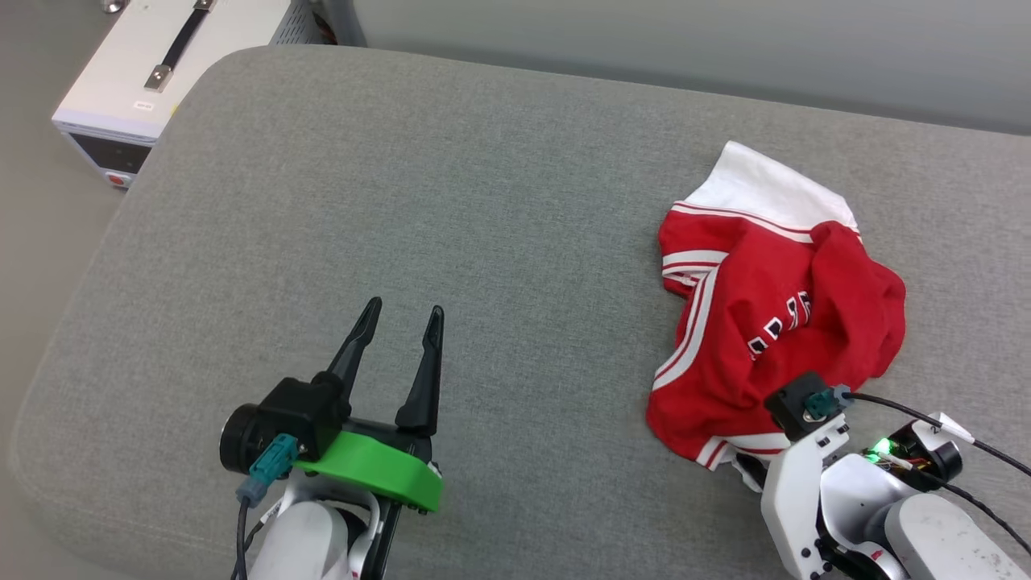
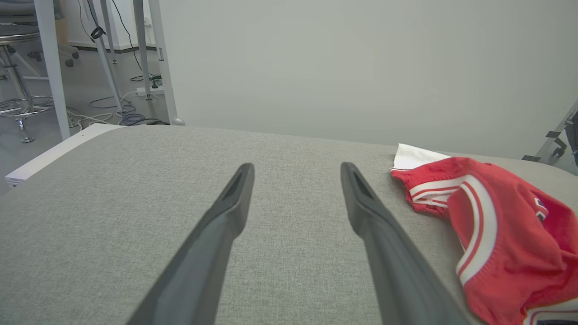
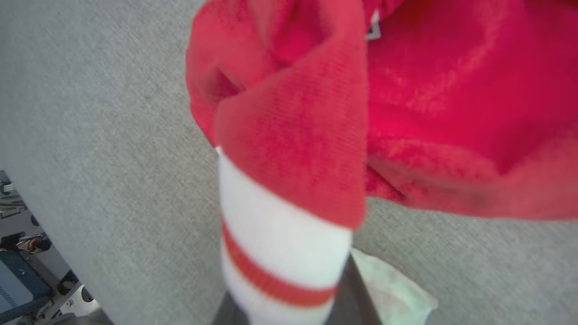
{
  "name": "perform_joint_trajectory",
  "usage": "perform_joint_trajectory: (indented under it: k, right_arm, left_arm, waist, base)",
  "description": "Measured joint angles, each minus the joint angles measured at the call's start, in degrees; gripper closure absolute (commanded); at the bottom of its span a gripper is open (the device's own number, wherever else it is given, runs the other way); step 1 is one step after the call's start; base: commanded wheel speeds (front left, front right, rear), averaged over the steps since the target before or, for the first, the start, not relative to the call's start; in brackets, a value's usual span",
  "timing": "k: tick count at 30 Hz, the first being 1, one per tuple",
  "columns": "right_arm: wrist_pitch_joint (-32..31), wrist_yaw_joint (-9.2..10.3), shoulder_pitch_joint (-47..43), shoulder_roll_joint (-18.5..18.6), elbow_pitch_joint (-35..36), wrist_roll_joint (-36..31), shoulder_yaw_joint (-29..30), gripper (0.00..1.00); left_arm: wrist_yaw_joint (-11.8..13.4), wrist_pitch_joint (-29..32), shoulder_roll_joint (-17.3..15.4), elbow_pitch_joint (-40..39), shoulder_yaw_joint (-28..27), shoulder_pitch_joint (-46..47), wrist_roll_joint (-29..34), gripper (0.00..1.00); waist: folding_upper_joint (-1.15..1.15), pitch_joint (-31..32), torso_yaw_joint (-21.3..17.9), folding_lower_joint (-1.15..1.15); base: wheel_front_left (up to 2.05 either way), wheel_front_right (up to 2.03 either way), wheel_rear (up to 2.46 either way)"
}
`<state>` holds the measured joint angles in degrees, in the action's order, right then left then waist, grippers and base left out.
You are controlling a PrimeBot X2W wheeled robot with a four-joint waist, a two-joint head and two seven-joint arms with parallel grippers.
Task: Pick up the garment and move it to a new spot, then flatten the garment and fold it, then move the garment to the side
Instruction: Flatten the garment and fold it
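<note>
At 3 o'clock in your head view, the garment (image 1: 773, 322) lies crumpled on the grey fabric-covered table (image 1: 483, 201), near its right-hand edge. It is a red heap with a white sleeve (image 1: 765, 189) spread toward 12 o'clock, red-and-white striped trim along the 9 o'clock side, and part of the dark, white-outlined lettering (image 1: 777, 326) showing in a fold. At 5 o'clock of the heap you find your right hand (image 1: 749, 463), its fingers tucked under the striped hem. In the right wrist view a dark finger (image 3: 350, 293) rises at 6 o'clock with the white band and red stripe of the hem (image 3: 280, 253) pinched against it. The red cloth (image 3: 293, 135) stands up from that grip, so read this hand as closed on the garment. At 7 o'clock in the head view, well apart from the garment, your left hand (image 1: 404, 308) hovers over bare fabric with its two fingers spread wide and nothing between them. The left wrist view confirms this: both fingers (image 2: 226, 216) point toward 12 o'clock, and the garment (image 2: 505, 234) lies off at 3 o'clock. Beyond the table at 10 o'clock stands a white case (image 1: 161, 72) with a black handle.
</note>
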<state>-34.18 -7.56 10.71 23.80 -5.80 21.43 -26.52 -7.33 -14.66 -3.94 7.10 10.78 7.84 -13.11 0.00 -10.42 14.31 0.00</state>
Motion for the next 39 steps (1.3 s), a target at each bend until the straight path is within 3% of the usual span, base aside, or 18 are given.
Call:
perform_joint_trajectory:
  k: [8,14,17,21,24,26,27,33,39]
  right_arm:
    - [-4.0,-0.01,-2.7,9.7,1.8,5.5,1.3,1.0]
    - [-9.5,-0.01,-4.2,22.0,2.0,6.9,5.7,1.0]
    - [-9.6,-0.01,-3.9,26.4,0.4,5.3,7.0,1.0]
    - [-8.2,-0.01,-3.0,28.8,-4.1,3.4,7.4,1.0]
    - [-5.6,-0.01,-1.9,27.9,-7.6,2.8,7.6,1.0]
    - [-2.9,-0.01,-0.9,26.2,-9.2,1.9,7.7,0.15]
    - [-1.6,-0.01,-0.5,25.1,-10.2,1.6,8.0,0.0]
    - [4.8,-0.01,1.4,20.6,-11.9,0.9,10.2,0.0]
    - [10.5,-0.01,2.5,17.2,-7.9,1.0,15.5,0.0]
  left_arm:
    - [0.0,0.0,0.0,0.3,0.4,-0.1,-0.1,0.0]
    - [0.0,0.0,0.0,0.4,1.3,-0.1,-0.1,0.0]
    - [0.0,0.0,0.0,0.6,1.8,0.0,-0.3,0.0]
    - [0.0,0.0,0.0,1.1,2.1,0.7,-0.4,0.0]
    - [0.0,0.0,0.1,1.4,2.2,0.9,-0.4,0.0]
    - [0.0,0.0,0.1,1.5,2.3,0.9,-0.4,0.0]
    - [0.0,0.0,0.1,1.5,2.2,1.0,-0.4,0.0]
    - [0.0,0.0,0.0,1.7,1.7,1.0,-0.4,0.0]
    - [0.0,0.0,0.0,1.7,1.3,0.9,-0.5,0.0]
  waist:
    - [0.0,2.1,-2.7,0.0]
    - [0.0,2.4,-4.6,0.0]
    - [0.0,1.9,-4.8,0.0]
    - [0.0,1.3,-4.7,0.0]
    - [0.0,1.1,-4.4,0.0]
    - [0.0,1.1,-4.4,0.0]
    - [0.0,1.2,-4.5,0.0]
    - [0.0,1.9,-5.5,0.0]
    - [0.0,3.2,-7.4,0.0]
  base:
    - [0.0,0.0,0.0]
    - [0.0,0.0,0.0]
    - [0.0,0.0,0.0]
    - [0.0,0.0,0.0]
    - [0.0,0.0,0.0]
    - [0.0,0.0,0.0]
    - [0.0,0.0,0.0]
    - [0.0,0.0,0.0]
    - [0.0,0.0,0.0]
